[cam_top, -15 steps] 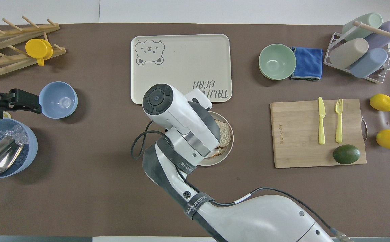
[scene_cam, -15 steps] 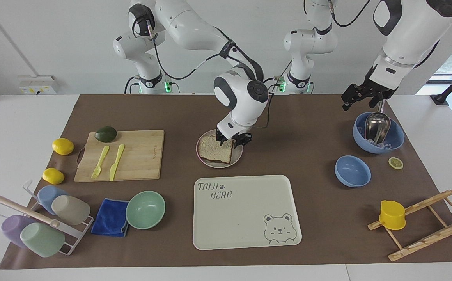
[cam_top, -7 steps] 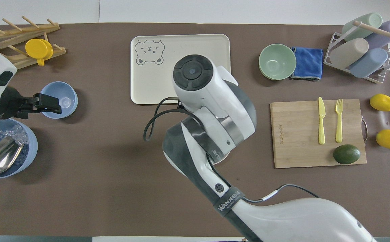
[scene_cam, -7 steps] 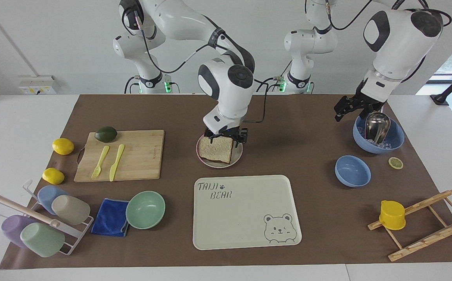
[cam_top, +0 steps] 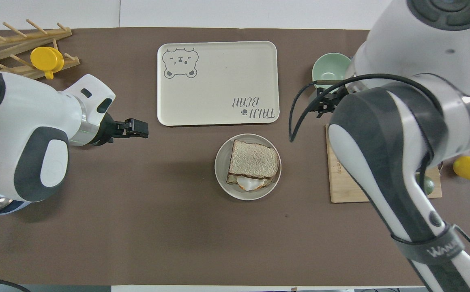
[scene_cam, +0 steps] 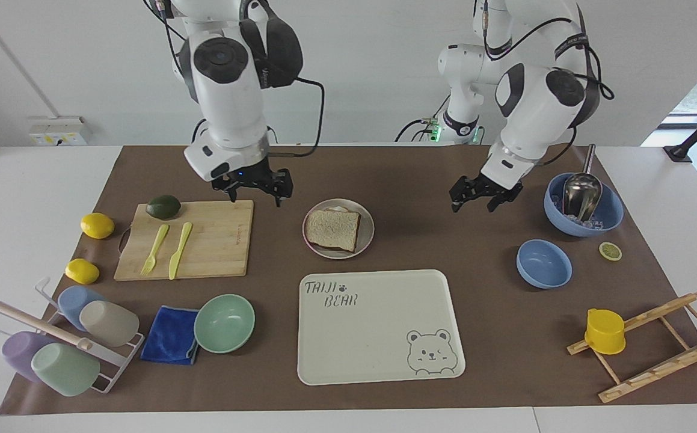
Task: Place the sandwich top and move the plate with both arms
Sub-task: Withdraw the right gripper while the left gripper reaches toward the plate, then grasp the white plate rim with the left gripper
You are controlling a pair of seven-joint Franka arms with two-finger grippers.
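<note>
Your overhead view loses a good deal: the right arm (cam_top: 401, 134) covers most of the cutting board (cam_top: 342, 190) and part of the mint-green bowl (cam_top: 329, 69), and the left arm (cam_top: 28, 134) hides the blue bowls under it. In the facing view, starting at the right arm's end of the table, you see the right gripper (scene_cam: 255, 187) raised over the corner of the cutting board (scene_cam: 204, 240) nearest the plate (scene_cam: 367, 224), its fingers spread apart and holding nothing. Half a second ago it stood right over the plate with the bread between its fingers; it has since let go, lifted and swung aside. At the middle, the sandwich top (scene_cam: 334, 229) lies flat on the plate, resting on a lower slice with a bit of fried egg (cam_top: 247, 183) peeking out at the edge nearer the robots. The plate sits just nearer the robots than the bear tray (scene_cam: 378, 325), apart from it. Next, the left gripper (scene_cam: 484, 193) hangs over bare mat between the plate and the blue bowl holding the metal scoop (scene_cam: 583, 193); its fingers look parted and empty. It was beside that bowl before and has come toward the plate.
</note>
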